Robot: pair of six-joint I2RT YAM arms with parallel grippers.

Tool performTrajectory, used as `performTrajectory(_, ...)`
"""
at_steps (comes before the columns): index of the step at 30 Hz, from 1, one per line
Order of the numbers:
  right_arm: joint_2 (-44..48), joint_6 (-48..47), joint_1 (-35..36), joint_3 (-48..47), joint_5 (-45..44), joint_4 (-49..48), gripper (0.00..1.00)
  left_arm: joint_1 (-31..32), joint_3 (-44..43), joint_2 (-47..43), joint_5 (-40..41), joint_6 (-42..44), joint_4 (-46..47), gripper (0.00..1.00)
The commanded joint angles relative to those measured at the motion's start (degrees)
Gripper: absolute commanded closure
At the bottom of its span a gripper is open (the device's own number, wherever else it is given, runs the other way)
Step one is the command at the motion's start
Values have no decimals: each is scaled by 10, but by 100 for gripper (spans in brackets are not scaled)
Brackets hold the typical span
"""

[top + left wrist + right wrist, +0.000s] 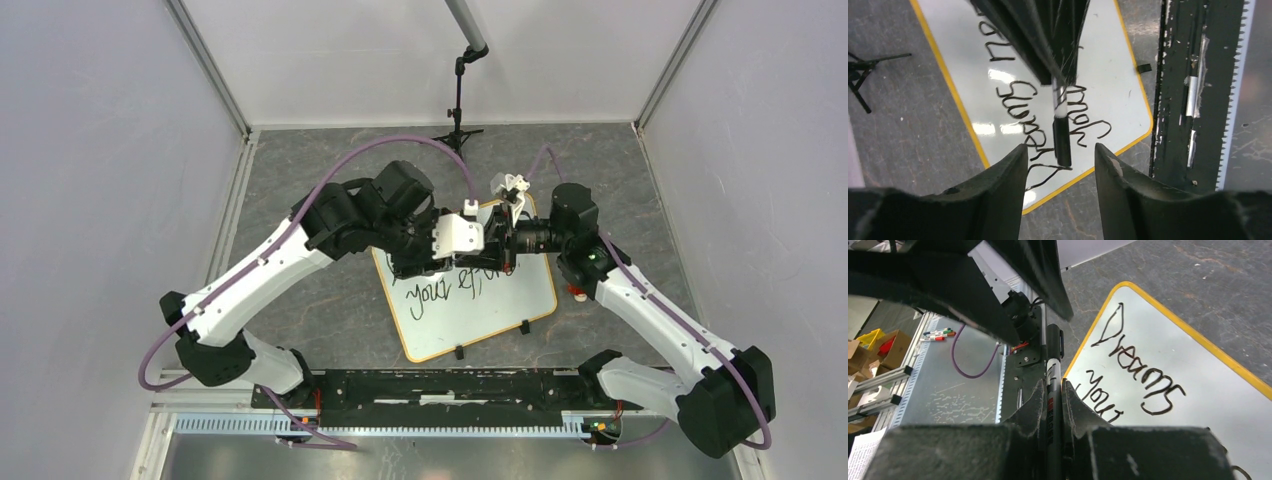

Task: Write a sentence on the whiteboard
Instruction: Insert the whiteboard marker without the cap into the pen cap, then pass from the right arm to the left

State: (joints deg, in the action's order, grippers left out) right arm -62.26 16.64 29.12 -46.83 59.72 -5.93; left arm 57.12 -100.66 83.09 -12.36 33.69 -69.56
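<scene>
The whiteboard [500, 310] lies flat on the grey table, its yellow-orange rim [968, 125] showing in both wrist views. The sentence [1143, 365] is black handwriting in two lines, partly hidden in the top view by both grippers. My right gripper [1053, 385] is shut on a grey marker [1053, 360] and holds it above the board's middle. In the left wrist view the marker's black capped end [1062, 142] points toward my left gripper [1060, 155]. That gripper stands open, its fingertips [1015, 160] either side of the cap's tip and not touching it.
A small black tripod stand [460, 110] is at the back of the table. A black rail [440, 385] runs along the near edge. A small white bracket on my right gripper shows by the board's far corner. Two black clips [523, 327] sit on its near rim.
</scene>
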Motion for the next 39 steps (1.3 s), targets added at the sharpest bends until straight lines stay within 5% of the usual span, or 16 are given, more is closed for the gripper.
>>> performTrajectory(1, 5, -11, -16, -25, -6, -5, 100, -41, 16, -49, -21, 28, 0, 41)
performTrajectory(10, 2, 101, -10, 3, 26, -113, 100, -47, 96, -73, 25, 25, 45, 35)
performTrajectory(20, -9, 133, -5, 13, 26, -146, 100, -17, 103, -51, 30, 6, 81, 48)
performTrajectory(30, -18, 134, 4, 13, 22, -151, 100, 3, 78, -22, -16, -25, 99, 97)
performTrajectory(39, -24, 139, 16, 15, 14, -162, 100, 11, 42, 7, -15, -63, 173, 98)
